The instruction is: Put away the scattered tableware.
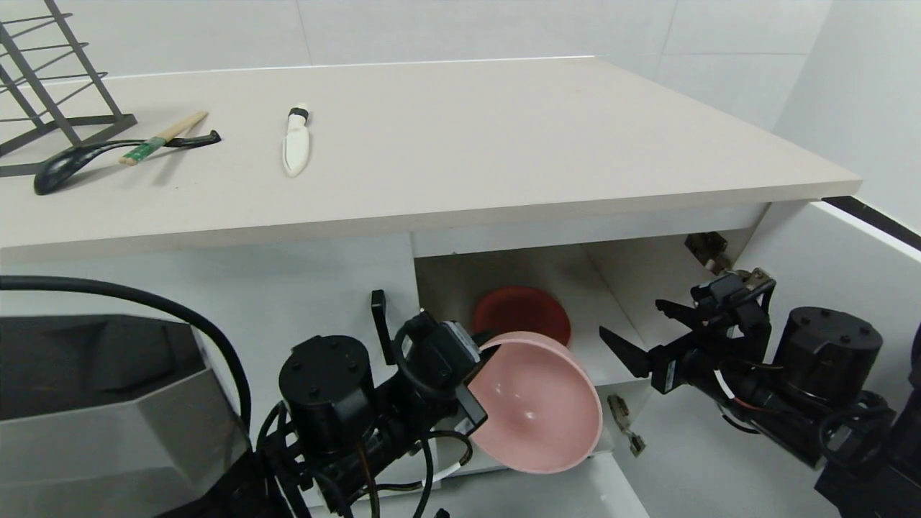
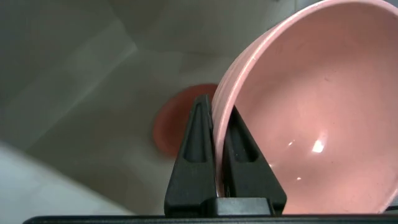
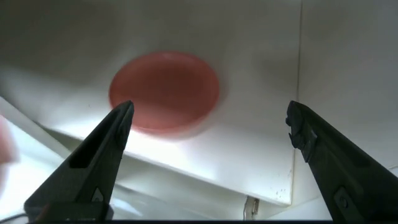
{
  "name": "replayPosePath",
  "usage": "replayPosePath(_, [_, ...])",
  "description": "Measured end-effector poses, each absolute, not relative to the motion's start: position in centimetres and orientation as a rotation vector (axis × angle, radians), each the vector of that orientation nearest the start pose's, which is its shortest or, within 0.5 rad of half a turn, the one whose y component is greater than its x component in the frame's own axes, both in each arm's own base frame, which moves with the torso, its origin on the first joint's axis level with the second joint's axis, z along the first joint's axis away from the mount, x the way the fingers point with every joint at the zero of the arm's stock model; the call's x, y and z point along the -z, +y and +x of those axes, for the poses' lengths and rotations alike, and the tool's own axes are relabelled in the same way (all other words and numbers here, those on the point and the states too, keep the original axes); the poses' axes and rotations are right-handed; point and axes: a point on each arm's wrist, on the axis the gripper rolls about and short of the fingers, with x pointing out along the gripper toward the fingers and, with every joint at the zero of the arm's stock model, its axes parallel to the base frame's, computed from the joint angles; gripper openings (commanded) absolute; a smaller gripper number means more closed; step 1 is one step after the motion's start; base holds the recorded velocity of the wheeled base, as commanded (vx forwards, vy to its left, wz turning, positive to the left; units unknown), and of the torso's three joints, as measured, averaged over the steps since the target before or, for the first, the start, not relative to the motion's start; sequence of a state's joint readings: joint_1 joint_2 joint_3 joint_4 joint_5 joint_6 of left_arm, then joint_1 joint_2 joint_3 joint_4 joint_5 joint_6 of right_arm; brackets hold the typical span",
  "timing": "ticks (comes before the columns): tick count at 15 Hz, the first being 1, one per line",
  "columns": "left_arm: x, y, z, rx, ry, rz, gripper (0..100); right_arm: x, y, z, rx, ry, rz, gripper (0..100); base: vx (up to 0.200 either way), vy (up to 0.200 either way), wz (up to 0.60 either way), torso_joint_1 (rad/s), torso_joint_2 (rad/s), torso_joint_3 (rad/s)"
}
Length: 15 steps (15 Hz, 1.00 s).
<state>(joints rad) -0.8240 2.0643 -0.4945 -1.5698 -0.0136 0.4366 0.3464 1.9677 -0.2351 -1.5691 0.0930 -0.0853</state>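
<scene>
Left gripper (image 2: 214,111): jaws clenched on the rim of the pink bowl (image 1: 540,410), held tilted before the open cabinet shelf (image 1: 601,345), near the red bowl (image 1: 522,313) inside. Risk: the thin rim pinch may slip, or the bowl may strike the red one; pink bowl glossy, faintly ribbed outside. Right gripper (image 1: 633,320): jaws released, empty.

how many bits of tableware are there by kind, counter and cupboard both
bowls: 2 (pink bowl in the left tool, red bowl in the cupboard)
spoons: 1 (black spoon)
chopsticks: 1 set (wooden chopsticks)
knives: 1 (white knife)
total: 5
</scene>
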Motion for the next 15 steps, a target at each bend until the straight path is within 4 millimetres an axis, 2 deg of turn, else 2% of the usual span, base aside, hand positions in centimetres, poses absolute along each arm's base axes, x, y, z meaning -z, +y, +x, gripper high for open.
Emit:
replayPosePath(3, [-8.2,-24.8,24.0,0.713,-0.182,0.412,0,-8.0,8.9,24.0,-0.443,0.135,-0.104,100,0.0,0.0,0.0,0.0,0.0,0.0])
replayPosePath(8, [-6.4,-26.4,26.7,0.607,-0.169,0.395,0,-9.0,8.7,23.7,-0.443,0.1,-0.098,100,0.0,0.0,0.0,0.0,0.0,0.0])
replayPosePath(11, [-6.0,-27.2,28.1,0.526,-0.167,0.351,0,-9.6,8.8,23.6,-0.444,0.075,-0.09,100,0.0,0.0,0.0,0.0,0.0,0.0])
replayPosePath(15, [-6.0,-28.9,27.8,0.546,-0.194,0.326,0,-9.5,9.9,22.7,-0.498,0.082,-0.087,100,0.0,0.0,0.0,0.0,0.0,0.0])
